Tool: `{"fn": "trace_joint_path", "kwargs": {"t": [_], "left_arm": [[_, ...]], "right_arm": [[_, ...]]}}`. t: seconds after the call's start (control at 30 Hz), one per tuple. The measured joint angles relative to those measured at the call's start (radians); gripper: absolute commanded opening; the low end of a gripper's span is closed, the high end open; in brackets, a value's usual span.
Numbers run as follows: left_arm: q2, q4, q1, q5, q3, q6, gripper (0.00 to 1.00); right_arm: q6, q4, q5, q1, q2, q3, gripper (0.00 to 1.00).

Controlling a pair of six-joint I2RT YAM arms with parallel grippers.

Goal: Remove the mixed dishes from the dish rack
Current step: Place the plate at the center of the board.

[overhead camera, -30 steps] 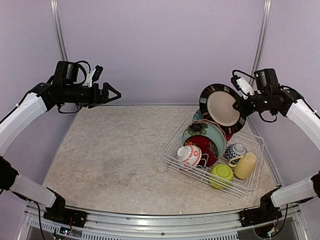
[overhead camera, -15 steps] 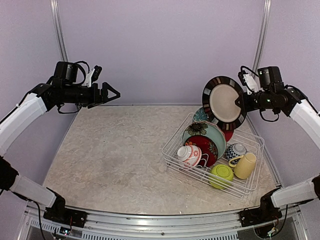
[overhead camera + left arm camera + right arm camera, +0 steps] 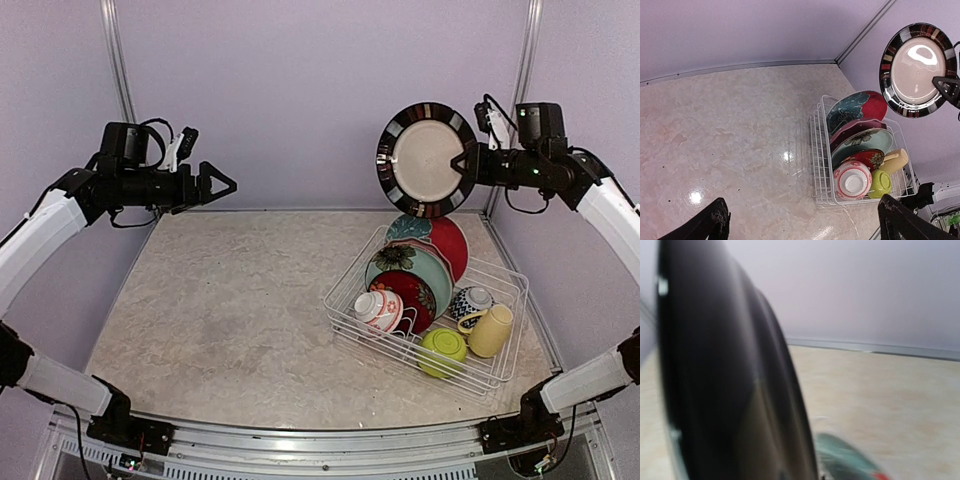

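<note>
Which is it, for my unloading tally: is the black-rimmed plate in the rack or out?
Out: the right gripper holds the plate on edge above the rack.

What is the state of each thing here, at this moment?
Black-rimmed plate: held upright in the air, clear of the rack.
Right hand: shut on the plate's edge.
Left hand: open, empty.
Dish rack: loaded with other dishes.
Yellow mug: lying in the rack.

Plain lilac walls [image 3: 320, 100], two metal corner posts [image 3: 118, 60], beige marbled tabletop [image 3: 230, 310] with glossy reflections [image 3: 692, 196].
</note>
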State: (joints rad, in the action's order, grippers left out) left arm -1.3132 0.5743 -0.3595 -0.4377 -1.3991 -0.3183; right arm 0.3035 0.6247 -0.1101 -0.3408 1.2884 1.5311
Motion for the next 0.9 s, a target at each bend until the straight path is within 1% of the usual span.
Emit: {"fn": "trace_joint_path", "kwargs": {"t": [0.2, 0.33, 0.43, 0.57, 0.7, 0.9], "left_arm": [[0.04, -0.034, 0.013, 0.027, 0.032, -0.001, 0.99], [0.058, -0.053, 0.091, 0.033, 0.058, -0.032, 0.99], [0.072, -0.101, 0.137, 0.037, 0.086, -0.046, 0.99], [0.101, -0.111, 0.157, 0.053, 0.116, -0.058, 0.99], [0.112, -0.138, 0.159, 0.053, 0.123, -0.059, 0.99], [0.085, -0.134, 0.166, 0.044, 0.105, -0.06, 0.99]], "right_arm": [[0.103, -0.085, -0.092, -0.127, 0.125, 0.007, 0.0], [0.155, -0.149, -0.118, -0.25, 0.254, 0.01, 0.0], [0.182, -0.183, -0.124, -0.34, 0.346, 0.011, 0.0], [0.223, -0.241, -0.149, -0.449, 0.48, 0.011, 0.0], [0.267, -0.288, -0.206, -0.521, 0.602, 0.021, 0.0], [0.323, -0.346, -0.285, -0.569, 0.725, 0.047, 0.0]]}}
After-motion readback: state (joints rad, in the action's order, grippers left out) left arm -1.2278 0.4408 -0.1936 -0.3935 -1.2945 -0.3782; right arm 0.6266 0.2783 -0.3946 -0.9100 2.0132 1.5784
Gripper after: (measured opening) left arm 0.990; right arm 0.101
